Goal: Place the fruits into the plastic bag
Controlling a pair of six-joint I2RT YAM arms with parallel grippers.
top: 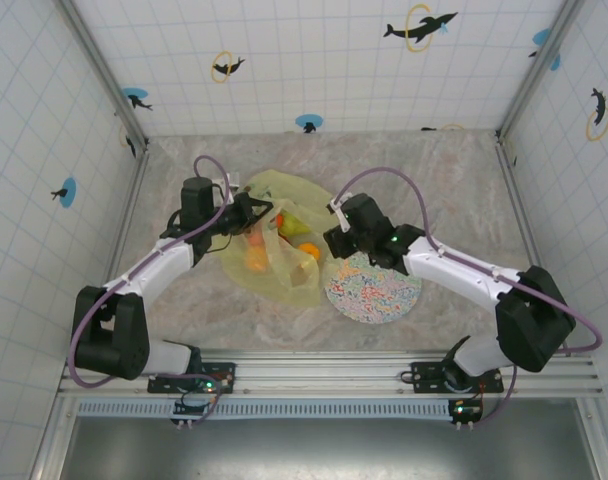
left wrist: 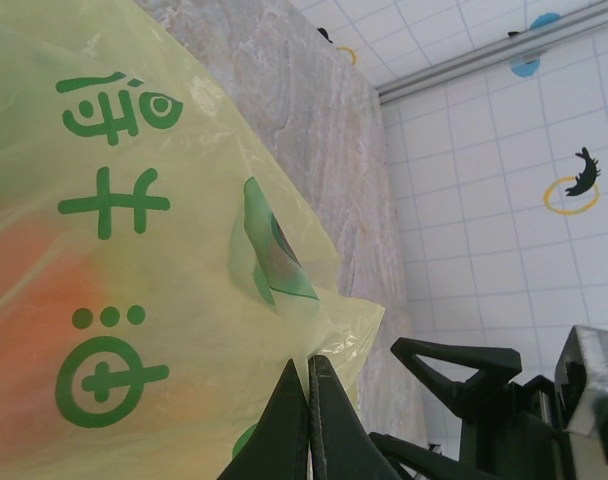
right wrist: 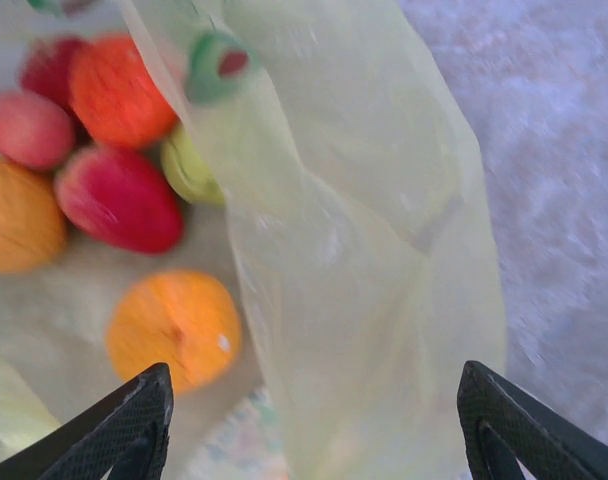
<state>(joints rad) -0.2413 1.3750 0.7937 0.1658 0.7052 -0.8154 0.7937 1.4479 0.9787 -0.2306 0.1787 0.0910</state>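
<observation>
Several fruits [right wrist: 119, 195]: lying inside the plastic bag [right wrist: 364, 250]
Left end effector [left wrist: 309, 390]: pressed together, pinching the bag's edge
Right end effector [right wrist: 314, 420]: spread, over the bag

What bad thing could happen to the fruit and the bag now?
1. The left gripper pinches just a thin bit of the bag; it might slip, and the bag could flop down.
2. The orange seems to lie near the bag's opening, so a tug might roll it out.
3. The right gripper hangs open above loose plastic and could snag it.
</observation>
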